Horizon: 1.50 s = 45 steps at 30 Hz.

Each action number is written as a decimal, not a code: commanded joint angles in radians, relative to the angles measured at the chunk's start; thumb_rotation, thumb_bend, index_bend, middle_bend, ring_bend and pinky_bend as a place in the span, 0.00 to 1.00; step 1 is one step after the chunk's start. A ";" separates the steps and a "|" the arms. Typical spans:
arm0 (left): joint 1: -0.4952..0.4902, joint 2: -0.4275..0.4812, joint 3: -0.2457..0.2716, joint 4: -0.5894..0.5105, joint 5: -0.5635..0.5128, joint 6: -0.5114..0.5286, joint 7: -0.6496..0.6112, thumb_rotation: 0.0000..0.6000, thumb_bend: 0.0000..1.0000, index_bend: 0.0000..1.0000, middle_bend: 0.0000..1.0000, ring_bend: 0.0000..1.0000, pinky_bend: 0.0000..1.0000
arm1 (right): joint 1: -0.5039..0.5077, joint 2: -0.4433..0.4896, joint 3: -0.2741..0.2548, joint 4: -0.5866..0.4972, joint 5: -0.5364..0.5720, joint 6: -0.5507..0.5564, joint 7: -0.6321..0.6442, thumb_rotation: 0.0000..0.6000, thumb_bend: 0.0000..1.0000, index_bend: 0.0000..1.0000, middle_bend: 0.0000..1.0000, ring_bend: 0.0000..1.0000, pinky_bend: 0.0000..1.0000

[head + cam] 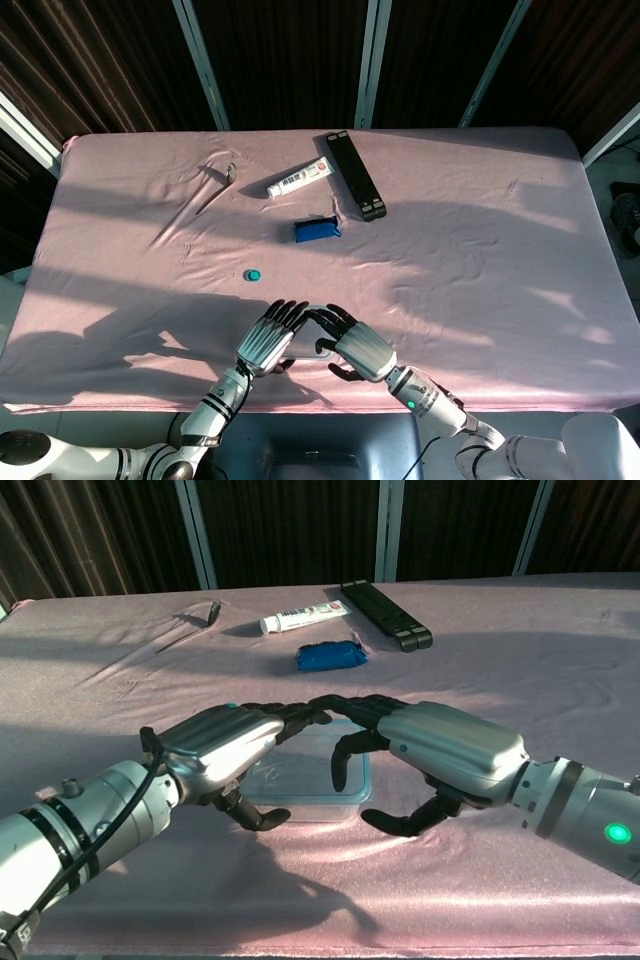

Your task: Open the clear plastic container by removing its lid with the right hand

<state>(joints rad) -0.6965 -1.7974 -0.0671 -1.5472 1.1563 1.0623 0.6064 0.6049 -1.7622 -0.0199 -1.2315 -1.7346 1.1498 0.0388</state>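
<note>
The clear plastic container (300, 780) with its blue-rimmed lid lies on the pink cloth near the front edge, also seen from the head view as the container (308, 338). My left hand (215, 745) (266, 338) lies stretched over its left half, thumb down by the near wall. My right hand (440, 752) (356, 345) reaches in from the right. Its fingers (345, 755) curl down onto the lid's right edge, while its thumb hangs apart over the cloth. The lid sits flat on the container. Both hands hide much of it.
Further back lie a blue packet (330, 656), a white tube (300, 617), a black bar (385, 613) and a small teal cap (254, 274). The table's front edge (320, 405) runs just behind my wrists.
</note>
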 commanded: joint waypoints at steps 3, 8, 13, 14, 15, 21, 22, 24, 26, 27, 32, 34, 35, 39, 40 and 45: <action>0.001 0.002 -0.001 -0.001 -0.007 -0.005 0.003 1.00 0.34 0.00 0.49 0.66 0.55 | 0.003 -0.008 0.001 0.006 0.001 0.008 0.001 1.00 0.48 0.59 0.13 0.00 0.00; 0.003 0.004 -0.002 -0.006 -0.007 -0.005 0.001 1.00 0.34 0.00 0.49 0.66 0.55 | 0.004 -0.020 0.004 0.014 0.006 0.017 -0.002 1.00 0.48 0.61 0.13 0.00 0.00; 0.004 0.004 -0.002 -0.008 -0.006 -0.004 0.001 1.00 0.34 0.00 0.49 0.66 0.55 | 0.005 -0.023 0.004 0.016 0.008 0.016 -0.005 1.00 0.48 0.61 0.13 0.00 0.00; 0.004 0.005 -0.002 -0.009 -0.007 -0.004 0.001 1.00 0.34 0.00 0.49 0.66 0.55 | 0.006 -0.025 0.005 0.018 0.010 0.015 -0.009 1.00 0.48 0.61 0.13 0.00 0.00; 0.005 0.006 -0.002 -0.010 -0.007 -0.005 0.001 1.00 0.34 0.00 0.49 0.66 0.55 | 0.007 -0.029 0.006 0.020 0.013 0.013 -0.013 1.00 0.48 0.61 0.13 0.00 0.00; 0.009 0.013 0.002 -0.014 -0.004 -0.004 0.002 1.00 0.34 0.00 0.49 0.66 0.55 | 0.012 -0.042 0.011 0.028 0.025 0.007 -0.023 1.00 0.48 0.61 0.13 0.00 0.00; 0.009 0.013 0.003 -0.014 -0.003 -0.005 0.001 1.00 0.34 0.00 0.49 0.66 0.55 | 0.012 -0.043 0.012 0.028 0.026 0.007 -0.023 1.00 0.48 0.61 0.13 0.00 0.00; 0.009 0.015 0.003 -0.013 -0.002 -0.005 0.002 1.00 0.34 0.00 0.49 0.66 0.55 | 0.013 -0.042 0.012 0.027 0.028 0.009 -0.021 1.00 0.48 0.61 0.13 0.00 0.00; 0.010 0.016 0.003 -0.013 -0.002 -0.006 0.001 1.00 0.34 0.00 0.49 0.66 0.55 | 0.013 -0.038 0.012 0.024 0.029 0.011 -0.020 1.00 0.48 0.61 0.13 0.00 0.00; 0.010 0.016 0.002 -0.012 -0.002 -0.007 0.000 1.00 0.34 0.00 0.49 0.66 0.55 | 0.014 -0.036 0.012 0.023 0.030 0.012 -0.020 1.00 0.48 0.61 0.13 0.00 0.00; 0.011 0.018 0.002 -0.006 -0.005 -0.011 -0.002 1.00 0.34 0.00 0.49 0.66 0.55 | 0.015 -0.026 0.014 0.012 0.036 0.014 -0.018 1.00 0.48 0.61 0.13 0.00 0.00; 0.011 0.017 0.004 -0.004 -0.002 -0.011 -0.002 1.00 0.34 0.00 0.49 0.67 0.55 | 0.016 -0.024 0.015 0.009 0.039 0.013 -0.015 1.00 0.48 0.61 0.13 0.00 0.00; 0.012 0.016 0.004 -0.004 -0.001 -0.010 -0.002 1.00 0.34 0.00 0.49 0.67 0.55 | 0.016 -0.024 0.015 0.009 0.040 0.013 -0.015 1.00 0.48 0.61 0.13 0.00 0.00; 0.014 0.014 0.008 0.000 0.008 -0.007 -0.002 1.00 0.34 0.00 0.50 0.67 0.55 | 0.019 -0.025 0.016 0.010 0.042 0.012 -0.014 1.00 0.48 0.62 0.13 0.00 0.00; 0.015 0.012 0.010 0.001 0.010 -0.007 -0.002 1.00 0.34 0.00 0.50 0.67 0.56 | 0.020 -0.026 0.016 0.010 0.043 0.011 -0.014 1.00 0.48 0.62 0.13 0.00 0.00; 0.017 0.007 0.014 0.006 0.015 -0.009 -0.005 1.00 0.34 0.00 0.51 0.67 0.56 | 0.024 -0.028 0.022 0.008 0.046 0.014 -0.015 1.00 0.48 0.63 0.13 0.00 0.00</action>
<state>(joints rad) -0.6796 -1.7896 -0.0539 -1.5412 1.1696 1.0538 0.6018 0.6284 -1.7902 0.0021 -1.2234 -1.6882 1.1634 0.0246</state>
